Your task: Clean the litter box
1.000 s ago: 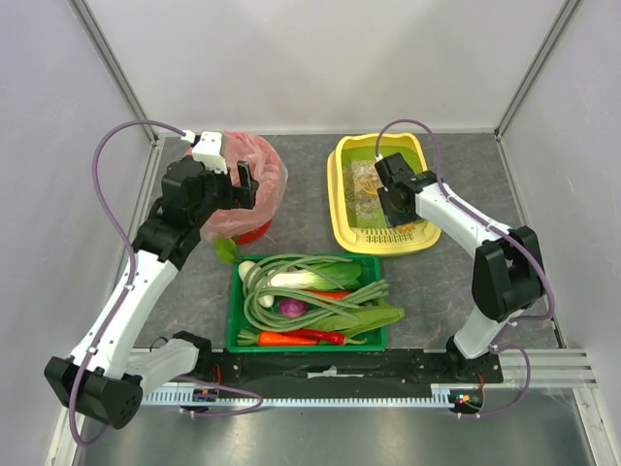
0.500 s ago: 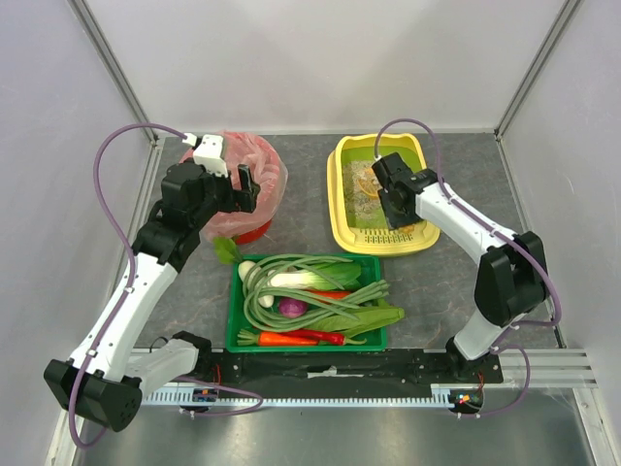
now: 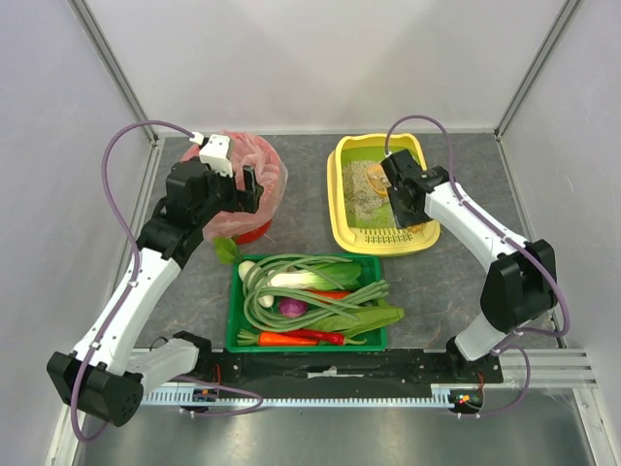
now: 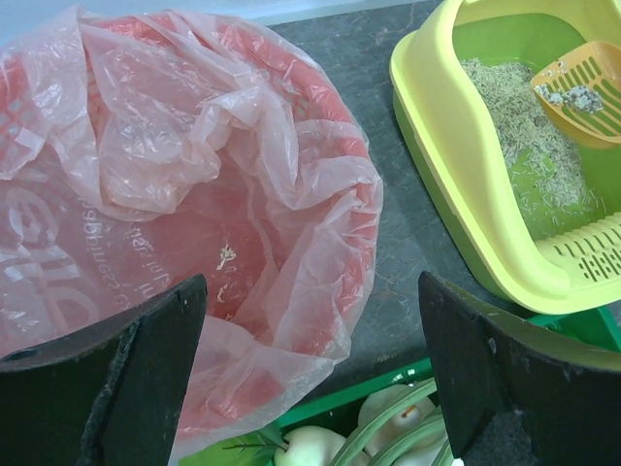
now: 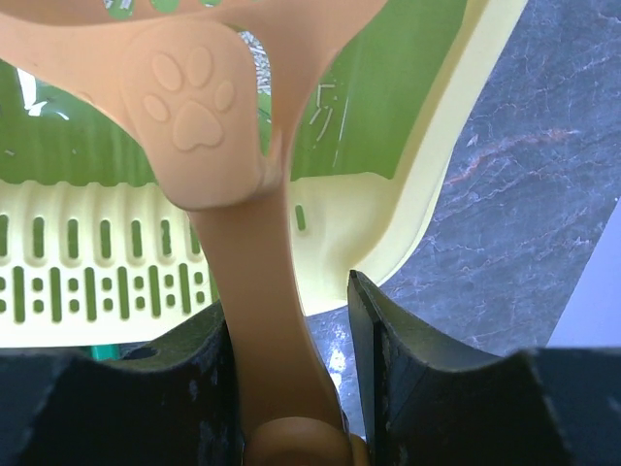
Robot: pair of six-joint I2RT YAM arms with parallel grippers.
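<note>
The yellow litter box (image 3: 336,199) with its green lining and grey-beige litter stands at the back right; it also fills the upper right of the left wrist view (image 4: 439,146) and lies under the right wrist camera (image 5: 107,277). My right gripper (image 3: 405,201) (image 5: 288,311) hangs over its near right part, shut on the handle of an orange scoop (image 5: 257,291). The scoop's slotted head (image 4: 580,89) carries a few pale clumps above the litter. My left gripper (image 3: 243,189) (image 4: 310,291) is open and holds nothing, poised above the red bin's near rim.
A red bin lined with a pink bag (image 3: 260,167) (image 4: 194,184) stands at the back left. A green tray of vegetables (image 3: 233,325) (image 4: 388,386) sits front centre, just before the litter box. White walls close in the dark tabletop on three sides.
My right gripper has shifted a little to the right over the litter box, carrying the scoop with it. The left arm has barely moved.
</note>
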